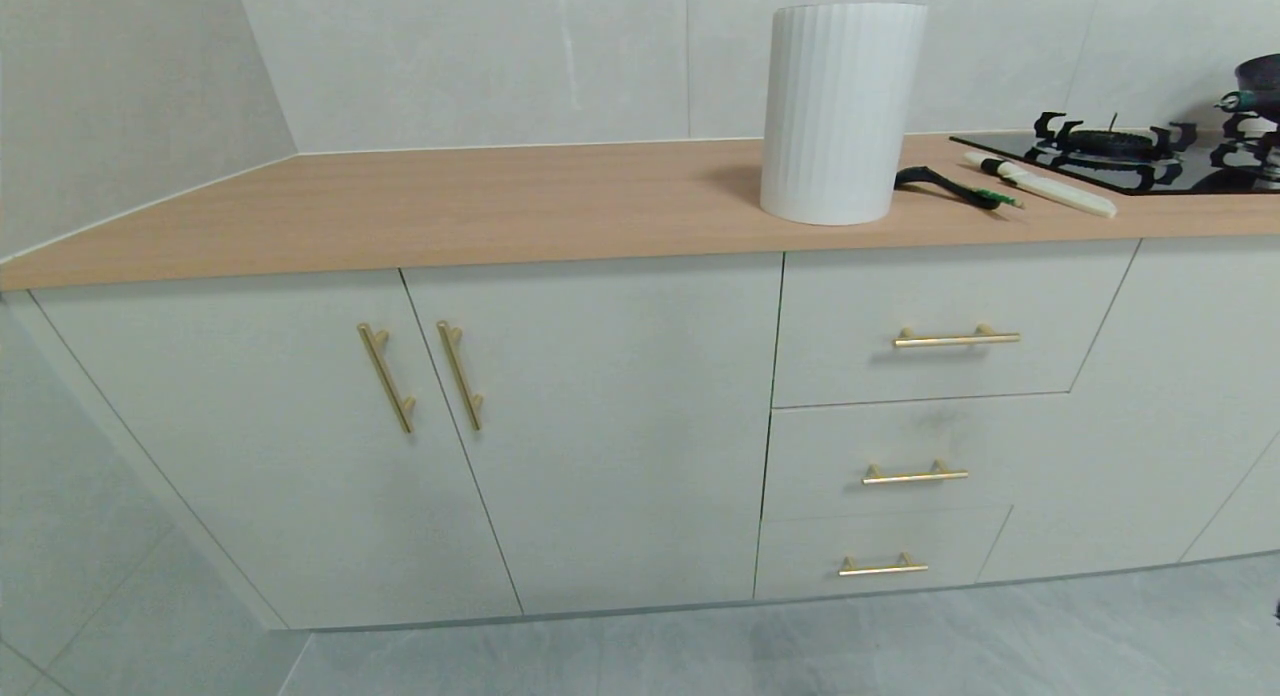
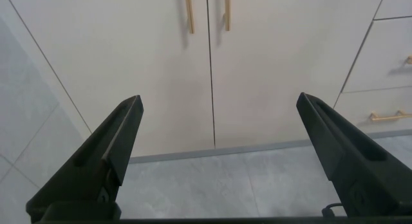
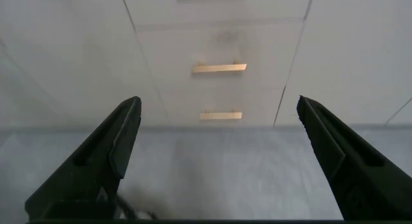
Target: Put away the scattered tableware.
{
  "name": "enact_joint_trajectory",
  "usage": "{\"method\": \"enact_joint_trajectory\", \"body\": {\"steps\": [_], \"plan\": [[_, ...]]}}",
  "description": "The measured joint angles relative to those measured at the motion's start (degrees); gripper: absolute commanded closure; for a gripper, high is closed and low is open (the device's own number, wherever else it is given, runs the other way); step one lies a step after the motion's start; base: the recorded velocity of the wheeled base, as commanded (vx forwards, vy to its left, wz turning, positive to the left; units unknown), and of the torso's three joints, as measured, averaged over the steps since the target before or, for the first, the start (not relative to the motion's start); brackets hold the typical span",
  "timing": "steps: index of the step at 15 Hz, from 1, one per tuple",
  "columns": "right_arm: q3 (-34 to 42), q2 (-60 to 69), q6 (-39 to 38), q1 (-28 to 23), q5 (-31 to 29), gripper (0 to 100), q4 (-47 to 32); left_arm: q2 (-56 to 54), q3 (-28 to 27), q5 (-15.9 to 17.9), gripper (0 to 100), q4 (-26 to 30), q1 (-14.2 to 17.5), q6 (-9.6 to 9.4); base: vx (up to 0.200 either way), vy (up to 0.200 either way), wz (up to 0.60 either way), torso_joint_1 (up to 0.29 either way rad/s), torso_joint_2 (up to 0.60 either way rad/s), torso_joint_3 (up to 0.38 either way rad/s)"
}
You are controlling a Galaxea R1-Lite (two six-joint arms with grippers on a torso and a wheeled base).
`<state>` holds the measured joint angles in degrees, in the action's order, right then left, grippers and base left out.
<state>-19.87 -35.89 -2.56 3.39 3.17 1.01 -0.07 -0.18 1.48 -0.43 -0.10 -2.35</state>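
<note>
grey floor tiles (image 1: 700,646): nearest of all; both grippers hang low above them.
left gripper (image 2: 219,100): jaws spread wide, nothing between them; it faces the two cabinet doors (image 2: 270,76).
right gripper (image 3: 217,102): wide apart too and holding nothing; it faces the lower drawers (image 3: 219,50).
wooden countertop (image 1: 450,206): above the doors and drawers; the task things are on its right part.
white ribbed container (image 1: 840,116): upright on the countertop, above the top drawer.
black utensil (image 1: 945,186): lies flat just beside the container base, on the hob side.
pale utensil (image 1: 1050,188): lies flat a little further, between the black utensil and the hob (image 1: 1110,156).
step in hand: i judge it is the approach; no tableware is picked up yet.
next move: the right arm must reach forward and the robot can stay where it is. the utensils are thin and flat on the wood, so the fingers must close narrowly across a handle. container or drawer as the goal, i cannot tell.
</note>
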Motion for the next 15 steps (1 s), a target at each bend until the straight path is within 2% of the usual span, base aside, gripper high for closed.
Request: {"method": "enact_joint_trajectory", "body": {"steps": [3, 7, 10, 13, 15], "plan": [[-6.06, -22.37, 0.51, 0.62, 0.6, 0, 5.66, 0.0, 0.0, 0.02, 0, 0.0, 0.02, 0.0, 0.0, 0.0, 0.0, 0.0, 0.0, 0.0], [-11.8, -50.74, 0.87, 0.9, 0.84, 0, 20.2, 0.0, 0.0, 0.02, 0, 0.0, 0.0, 0.0, 0.0, 0.0, 0.0, 0.0, 0.0, 0.0], [-15.43, -64.44, 1.69, 0.79, 0.68, 0, 27.64, 0.0, 0.0, 0.02, 0, 0.0, 0.0, 0.0, 0.0, 0.0, 0.0, 0.0, 0.0, 0.0], [-22.91, -79.0, 2.38, -0.34, 0.33, 0, 33.63, 0.0, 0.0, 0.02, 0, 0.0, 0.0, 0.0, 0.0, 0.0, 0.0, 0.0, 0.0, 0.0], [-24.94, -85.25, 2.4, -1.38, -0.05, 0, 43.19, 0.0, 0.0, 0.02, 0, 0.0, 0.02, 0.0, 0.0, 0.0, 0.0, 0.0, 0.0, 0.0]]}}
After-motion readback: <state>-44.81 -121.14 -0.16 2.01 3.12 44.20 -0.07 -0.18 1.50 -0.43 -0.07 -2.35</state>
